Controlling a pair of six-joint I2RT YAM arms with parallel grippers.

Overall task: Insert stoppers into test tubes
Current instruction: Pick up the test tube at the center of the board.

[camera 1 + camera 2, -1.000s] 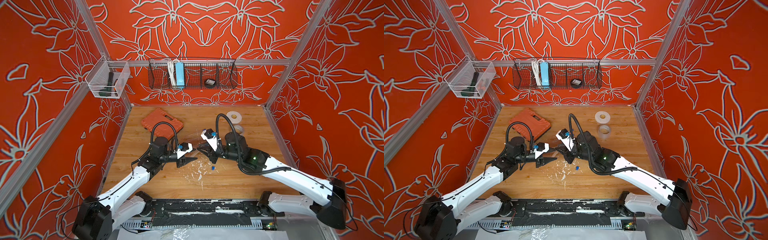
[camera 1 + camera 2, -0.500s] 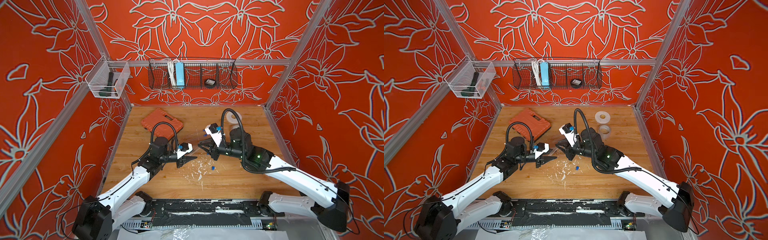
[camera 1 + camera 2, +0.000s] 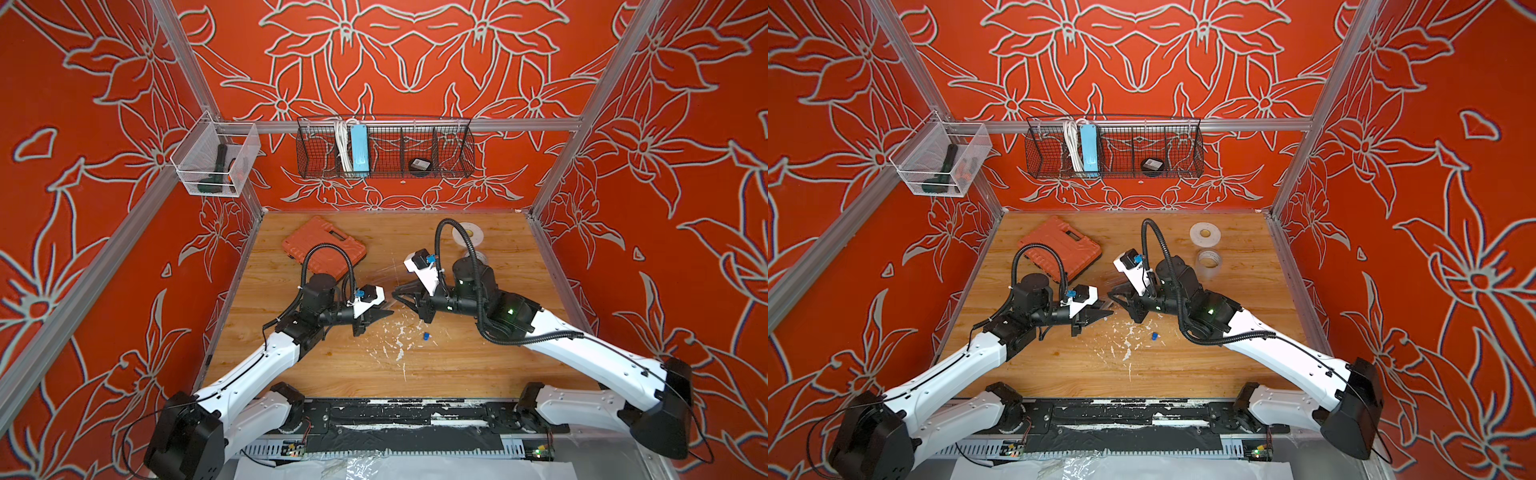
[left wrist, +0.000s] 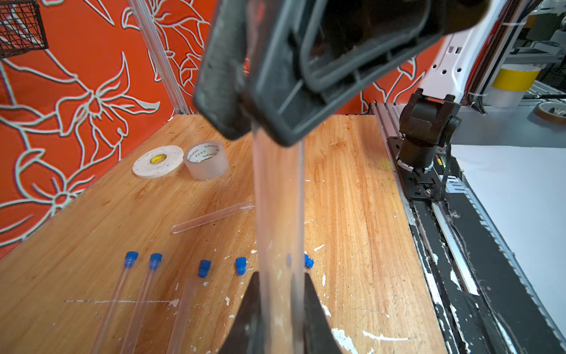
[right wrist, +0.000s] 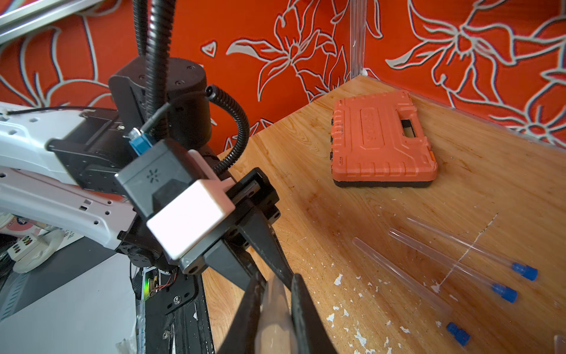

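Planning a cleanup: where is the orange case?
In both top views the orange case lies flat at the back left, just beyond the left arm.

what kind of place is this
Most likely a robot training cell, not a real lab: a wooden tabletop boxed in by red floral panels on aluminium framing, left arm and right arm mounted at its front, and props such as tape rolls and an orange tool case.

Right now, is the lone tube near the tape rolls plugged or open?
Open: the tube shows no blue plug at either end.
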